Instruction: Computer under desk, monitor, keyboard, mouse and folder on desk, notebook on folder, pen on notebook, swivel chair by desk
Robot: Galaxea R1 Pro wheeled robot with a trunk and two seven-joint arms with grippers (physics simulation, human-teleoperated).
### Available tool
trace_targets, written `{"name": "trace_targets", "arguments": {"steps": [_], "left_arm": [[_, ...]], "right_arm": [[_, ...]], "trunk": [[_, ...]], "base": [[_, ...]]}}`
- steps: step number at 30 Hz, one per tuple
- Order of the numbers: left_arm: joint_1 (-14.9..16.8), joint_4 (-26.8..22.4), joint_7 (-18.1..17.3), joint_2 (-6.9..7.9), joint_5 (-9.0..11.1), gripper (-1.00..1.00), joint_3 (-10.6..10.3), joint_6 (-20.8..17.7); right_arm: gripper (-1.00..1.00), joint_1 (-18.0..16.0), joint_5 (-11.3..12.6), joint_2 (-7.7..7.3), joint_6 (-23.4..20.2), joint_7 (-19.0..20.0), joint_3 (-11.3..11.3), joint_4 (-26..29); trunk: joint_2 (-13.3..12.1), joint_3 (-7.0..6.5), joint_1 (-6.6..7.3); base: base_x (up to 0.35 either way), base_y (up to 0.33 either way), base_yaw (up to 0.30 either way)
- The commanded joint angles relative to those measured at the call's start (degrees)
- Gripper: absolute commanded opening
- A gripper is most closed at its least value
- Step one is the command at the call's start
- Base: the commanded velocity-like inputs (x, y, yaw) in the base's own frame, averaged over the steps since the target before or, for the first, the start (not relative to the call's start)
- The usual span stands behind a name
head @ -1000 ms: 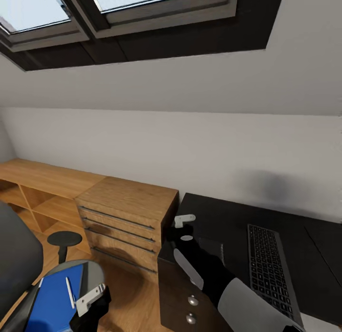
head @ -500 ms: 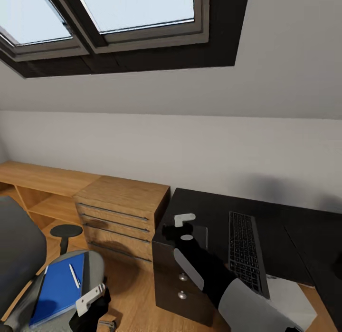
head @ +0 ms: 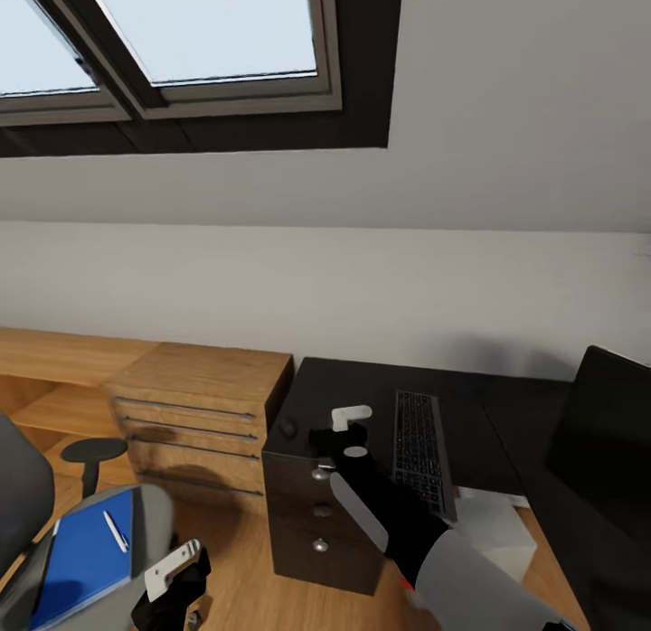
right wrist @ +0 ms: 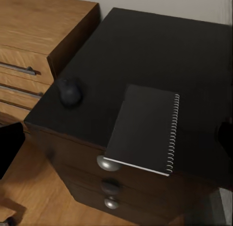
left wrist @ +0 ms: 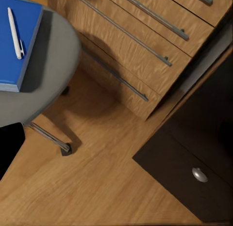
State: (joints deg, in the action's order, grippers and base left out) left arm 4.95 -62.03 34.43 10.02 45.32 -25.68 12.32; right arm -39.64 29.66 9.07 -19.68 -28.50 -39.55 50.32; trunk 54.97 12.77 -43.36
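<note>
Two grippers in head view; jaw state of either: cannot tell. Left gripper (head: 172,566) hangs beside swivel chair (head: 145,513), which carries folder (head: 83,557) with pen (head: 114,531) on top. Right gripper (head: 348,432) over desk (head: 362,387) corner; mouse (right wrist: 70,92), notebook (right wrist: 144,128) overhanging edge, keyboard (head: 420,450), monitor (head: 604,437) rightmost.

Head view: high, facing desk (head: 362,387) and wall. Wrist views look down close; all share, seemingly, the drawer unit (right wrist: 121,187).
</note>
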Motion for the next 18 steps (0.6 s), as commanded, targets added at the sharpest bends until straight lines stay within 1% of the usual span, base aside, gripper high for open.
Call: {"name": "trace_targets", "arguments": {"steps": [1, 4, 7, 14, 18], "left_arm": [[0.1, -0.1, 0.3, 0.09, 0.6, 1.0, -0.3, 0.4], [0.1, -0.1, 0.3, 0.09, 0.6, 1.0, -0.3, 0.4], [0.1, -0.1, 0.3, 0.09, 0.6, 1.0, -0.3, 0.4], [0.1, -0.1, 0.3, 0.09, 0.6, 1.0, -0.3, 0.4], [0.1, -0.1, 0.3, 0.09, 0.6, 1.0, -0.2, 0.4]], "right_arm": [[1.0, -0.1, 0.4, -0.02, -0.1, -0.5, -0.2, 0.0], [1.0, 0.1, 0.3, 0.03, -0.1, -0.4, -0.2, 0.0], [1.0, 0.3, 0.3, 0.08, 0.0, -0.4, -0.3, 0.0], [1.0, 0.8, 0.2, 0.19, 0.0, -0.1, -0.5, -0.2], [1.0, 0.9, 0.2, 0.28, 0.4, 0.0, -1.6, -0.5]], "trunk": [[-0.4, -0.16, 0.22], [-1.6, -0.86, 0.88], [-2.8, -1.54, 1.54], [-5.6, -3.06, 3.07], [-7.2, -3.84, 3.95]], "base": [[-0.016, 0.0, -0.247], [-0.036, 0.0, -0.25], [-0.157, 0.0, -0.257], [-0.295, 0.0, -0.267], [-0.331, 0.0, -0.275]]}}
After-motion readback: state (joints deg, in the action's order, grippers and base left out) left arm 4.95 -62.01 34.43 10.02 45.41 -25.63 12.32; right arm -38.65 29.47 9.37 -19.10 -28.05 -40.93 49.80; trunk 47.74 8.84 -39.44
